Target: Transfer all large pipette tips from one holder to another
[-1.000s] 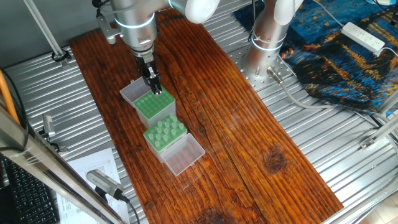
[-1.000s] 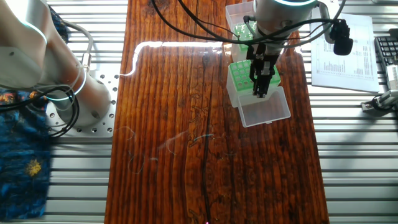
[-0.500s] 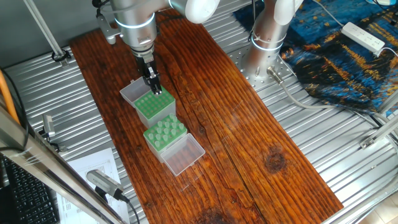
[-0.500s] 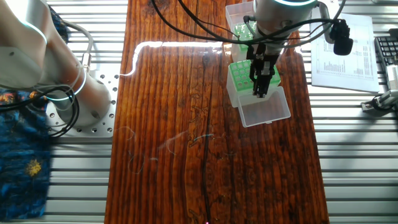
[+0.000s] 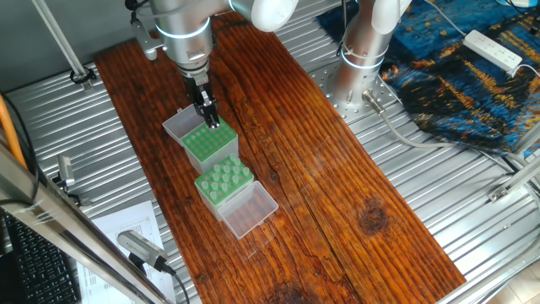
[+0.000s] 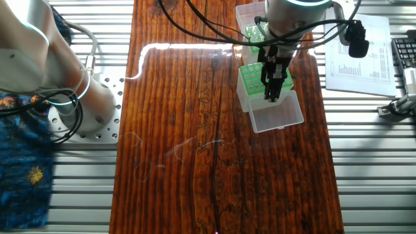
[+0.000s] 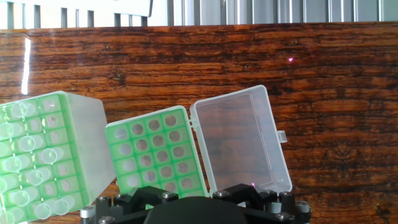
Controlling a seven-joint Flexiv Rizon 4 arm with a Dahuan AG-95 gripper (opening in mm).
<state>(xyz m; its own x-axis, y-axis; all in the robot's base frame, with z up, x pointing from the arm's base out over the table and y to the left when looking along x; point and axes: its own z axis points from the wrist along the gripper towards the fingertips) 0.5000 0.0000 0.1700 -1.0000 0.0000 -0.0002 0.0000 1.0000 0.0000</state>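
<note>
Two green racks sit side by side on the wooden table (image 5: 337, 169), both with their covers swung open so the fingers can come straight down from above.

Seen along the hand, the full rack (image 7: 37, 155) lies off to the left of the gripper (image 5: 207, 118). The large pipette tips (image 5: 223, 179) stand in it in a grid, wide ends up, presumably so each one can be pinched at the collar and lifted out. None seems to have crossed over yet, so the job looks barely begun.

Directly ahead of the fingers is the empty rack (image 7: 158, 158), all of its round holes bare, which I take to be the destination. The gripper hangs low over its far edge, well short of the tips. I cannot tell whether its fingers are open or closed, but they are not pinching anything; the hand view shows only the black mount.

To the right of the tool, the clear lid (image 7: 239, 143) stands open beside the rack, hinged back out of the way. The other lid (image 5: 249, 209) is open the same way beyond the full rack.
</note>
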